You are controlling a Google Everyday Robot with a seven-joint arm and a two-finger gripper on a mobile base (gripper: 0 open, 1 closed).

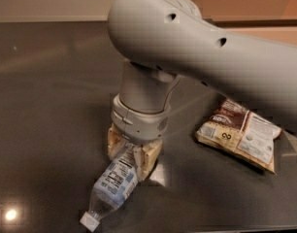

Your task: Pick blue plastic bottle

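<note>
The blue plastic bottle lies on its side on the dark table, with its white cap pointing to the front left. Its pale blue-and-white label with black print faces up. My gripper hangs straight down from the big grey arm over the bottle's base end. Its two tan fingers press against either side of the bottle's lower body. The bottle's base is hidden under the wrist.
A brown snack bag lies flat on the table to the right of the gripper. The table's far edge meets a light wall at the top. A lamp glare spot shows at the front left.
</note>
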